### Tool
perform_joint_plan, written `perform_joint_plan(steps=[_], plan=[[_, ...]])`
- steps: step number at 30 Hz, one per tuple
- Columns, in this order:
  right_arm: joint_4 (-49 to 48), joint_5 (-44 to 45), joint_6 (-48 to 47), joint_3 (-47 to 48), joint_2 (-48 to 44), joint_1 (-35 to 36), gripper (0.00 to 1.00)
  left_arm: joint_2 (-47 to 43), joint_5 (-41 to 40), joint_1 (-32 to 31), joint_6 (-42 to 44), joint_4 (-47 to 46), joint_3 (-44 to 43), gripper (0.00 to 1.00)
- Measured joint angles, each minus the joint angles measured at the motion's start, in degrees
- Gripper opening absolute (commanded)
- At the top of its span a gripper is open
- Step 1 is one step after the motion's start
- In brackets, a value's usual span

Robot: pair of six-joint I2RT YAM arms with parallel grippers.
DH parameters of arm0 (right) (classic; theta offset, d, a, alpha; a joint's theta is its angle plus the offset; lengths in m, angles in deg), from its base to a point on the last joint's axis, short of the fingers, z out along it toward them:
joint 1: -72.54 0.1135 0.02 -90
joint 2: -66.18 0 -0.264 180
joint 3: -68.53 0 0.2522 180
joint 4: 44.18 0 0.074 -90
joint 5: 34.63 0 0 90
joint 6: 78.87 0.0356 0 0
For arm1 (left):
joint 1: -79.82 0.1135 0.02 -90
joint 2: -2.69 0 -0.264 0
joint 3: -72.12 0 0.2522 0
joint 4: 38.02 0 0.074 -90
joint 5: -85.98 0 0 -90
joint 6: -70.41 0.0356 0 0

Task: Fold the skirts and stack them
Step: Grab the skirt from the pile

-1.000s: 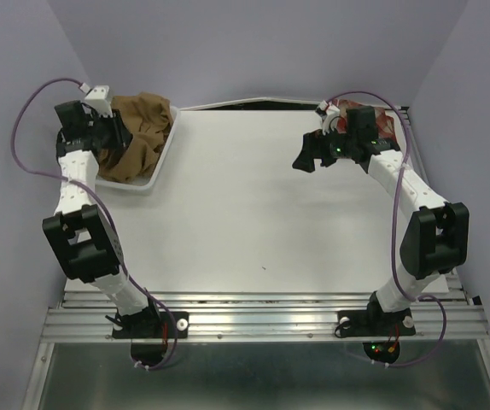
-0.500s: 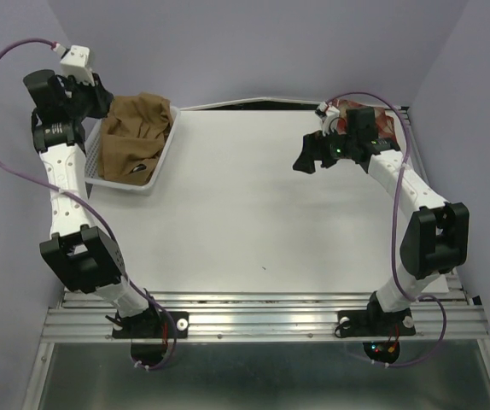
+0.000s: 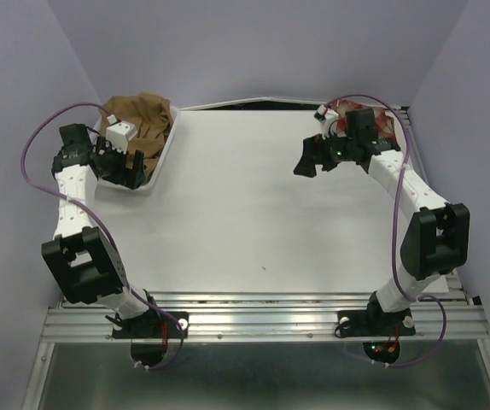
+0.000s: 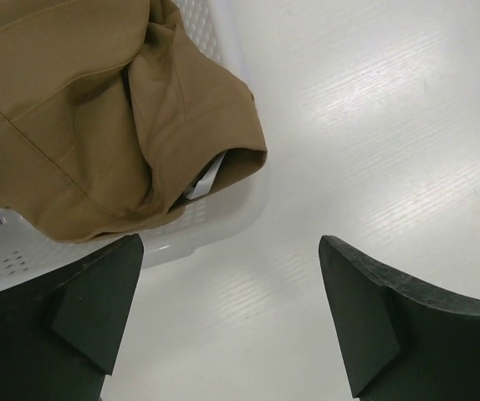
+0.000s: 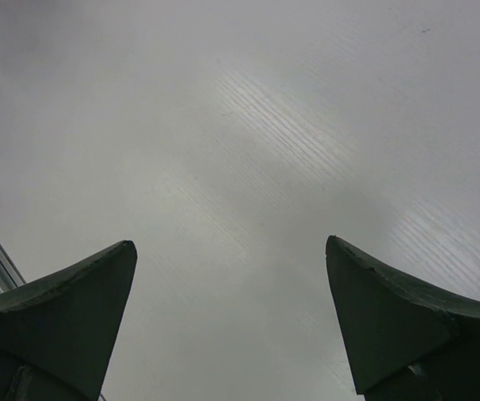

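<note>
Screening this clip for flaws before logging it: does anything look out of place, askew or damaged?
Nothing looks damaged or spilled. The tan skirt lies crumpled in the white basket, with one fold hanging over its rim. The plaid skirt sits at the table's far right corner, mostly hidden behind the right arm.

Walls [image 3: 262, 43]: plain lavender, boxing us in on three sides.
Table [image 3: 253, 205]: white, faint streaky sheen under soft light.
Near edge: ribbed aluminium rails [image 3: 262, 312], full width.
</note>
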Motion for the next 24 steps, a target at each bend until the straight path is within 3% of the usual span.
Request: perform_joint_plan(steps=[5, 8, 11, 12, 16, 21, 24], plan=[[0.8, 0.0, -0.2, 0.0, 0.0, 0.0, 1.0, 4.9, -1.9, 0.0, 1.3, -1.6, -1.6, 0.89], [1.1, 0.0, -0.4, 0.0, 0.0, 0.0, 1.0, 9.5, -2.1, 0.0, 1.0, -1.8, -5.3, 0.75], [1.1, 0.1, -0.4, 0.0, 0.0, 0.0, 1.0, 14.4, -1.6, 0.0, 0.3, -2.6, -10.3, 0.49], [1.1, 0.2, -0.4, 0.0, 0.0, 0.0, 1.0, 15.9, -1.3, -0.1, -0.3, -2.8, -11.8, 0.34], [1.4, 0.6, -0.6, 0.0, 0.0, 0.0, 1.0, 19.1, -0.5, -0.3, -1.7, -2.6, -16.0, 0.0], [1.5, 1.2, -0.6, 0.0, 0.0, 0.0, 1.0, 20.6, -0.5, -0.4, -7.4, -2.0, -25.1, 0.0], [1.8, 1.3, -0.5, 0.5, 0.0, 0.0, 1.0, 23.0, -1.2, -0.4, -16.6, -3.4, -41.2, 0.0]])
